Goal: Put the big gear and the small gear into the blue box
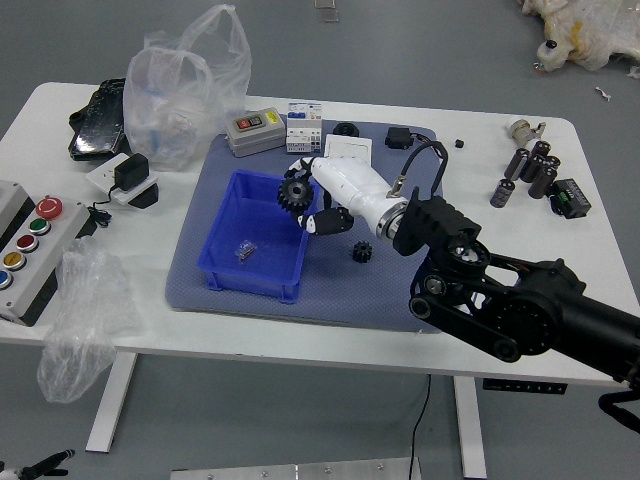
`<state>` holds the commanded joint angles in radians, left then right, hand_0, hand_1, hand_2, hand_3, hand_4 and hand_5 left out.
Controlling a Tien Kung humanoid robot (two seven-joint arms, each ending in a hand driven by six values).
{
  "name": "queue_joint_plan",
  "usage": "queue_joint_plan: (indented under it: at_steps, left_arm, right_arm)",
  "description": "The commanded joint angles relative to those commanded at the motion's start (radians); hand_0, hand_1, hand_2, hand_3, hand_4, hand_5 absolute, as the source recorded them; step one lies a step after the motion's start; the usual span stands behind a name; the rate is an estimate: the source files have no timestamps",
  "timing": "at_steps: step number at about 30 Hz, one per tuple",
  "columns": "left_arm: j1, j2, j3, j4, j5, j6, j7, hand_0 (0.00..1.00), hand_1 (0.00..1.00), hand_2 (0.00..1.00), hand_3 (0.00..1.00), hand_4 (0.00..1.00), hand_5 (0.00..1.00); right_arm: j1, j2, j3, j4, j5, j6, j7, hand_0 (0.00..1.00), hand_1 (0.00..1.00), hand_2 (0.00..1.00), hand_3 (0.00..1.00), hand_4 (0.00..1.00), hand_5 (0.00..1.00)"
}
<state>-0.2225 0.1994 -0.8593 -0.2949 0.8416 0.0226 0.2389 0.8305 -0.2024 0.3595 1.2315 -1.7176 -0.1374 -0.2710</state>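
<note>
Right robot hand, centre: fingers closed round big gear, probably rigid, best rim-held. Left robot hand, lower left: grasp unclear.

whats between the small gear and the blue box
Straight across, only a bare stretch of gray-blue mat lies between the small gear and the blue box, as the head view shows.

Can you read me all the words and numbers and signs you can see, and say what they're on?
There are none I can really read.
White box at the back of the mat: dark marks, too small to read.
Grey and yellow box beside it: small marks, too blurred to read.
Box with colored buttons: no words I can make out.
Blue box: no writing shows.
</note>
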Motion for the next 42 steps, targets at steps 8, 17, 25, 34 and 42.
queue_joint_plan:
  at_steps: [8,17,25,34,42]
  left_arm:
    - [0.0,-0.003,-0.007,-0.001,0.01,-0.001,0.006,0.654,0.469,0.505,0.719,0.736,0.627]
    - [0.006,-0.006,-0.003,-0.001,0.001,0.001,0.004,0.654,0.469,0.506,0.718,0.736,0.627]
    - [0.006,-0.006,0.002,0.0,-0.004,0.001,0.0,0.654,0.469,0.506,0.718,0.736,0.627]
    - [0.013,-0.008,0.009,0.001,-0.014,0.003,-0.004,0.654,0.469,0.506,0.718,0.736,0.627]
    - [0.012,-0.007,0.007,0.002,-0.01,0.003,-0.006,0.653,0.469,0.506,0.718,0.735,0.627]
  right_arm:
    - [0.01,0.014,-0.055,-0.022,0.017,0.023,-0.013,0.753,0.864,0.883,0.791,0.53,0.296]
    - [0.011,0.015,-0.062,-0.022,0.012,-0.028,0.0,0.818,0.931,0.953,0.892,0.544,0.293]
    - [-0.007,0.009,-0.024,-0.016,0.001,-0.093,0.029,0.819,0.921,0.946,0.896,0.548,0.294]
    - [-0.146,-0.081,0.138,-0.005,-0.026,-0.085,-0.057,0.706,0.768,0.837,0.869,0.561,0.272]
    - [-0.209,-0.104,0.147,-0.004,-0.019,-0.034,-0.119,0.52,0.552,0.807,0.891,0.864,0.324]
